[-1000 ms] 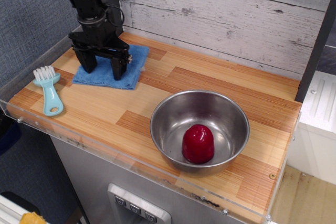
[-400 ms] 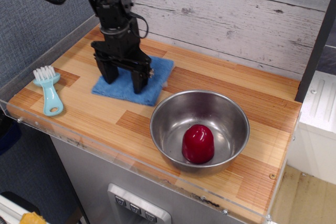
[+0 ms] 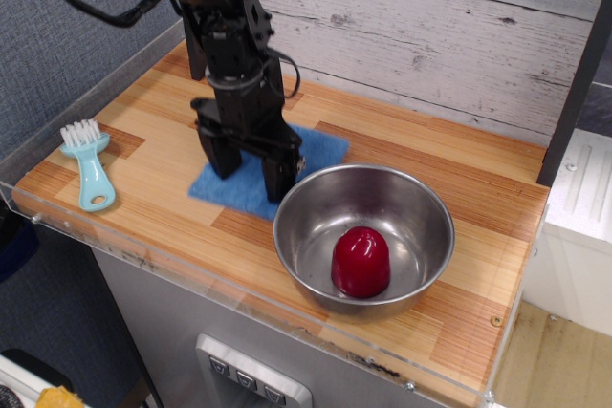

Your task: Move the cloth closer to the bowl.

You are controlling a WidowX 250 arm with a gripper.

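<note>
The blue cloth (image 3: pixel 318 151) lies flat on the wooden counter, its right edge right beside the left rim of the steel bowl (image 3: pixel 413 222). My gripper (image 3: pixel 250 170) stands upright over the cloth with its two black fingers spread apart and their tips pressed down on the cloth. The jaws are open and close on nothing. The gripper's right finger (image 3: pixel 278 177) is very near the bowl's rim. Part of the cloth is hidden under the gripper.
A glossy red dome (image 3: pixel 360 261) sits inside the bowl. A pale turquoise brush (image 3: pixel 92 172) lies near the counter's left front edge. A clear acrylic lip runs along the front and right edges. A grey plank wall stands behind the counter.
The gripper has slid right and forward across the counter with its fingers on the cloth. The cloth came with it, from the back left to right beside the bowl.
</note>
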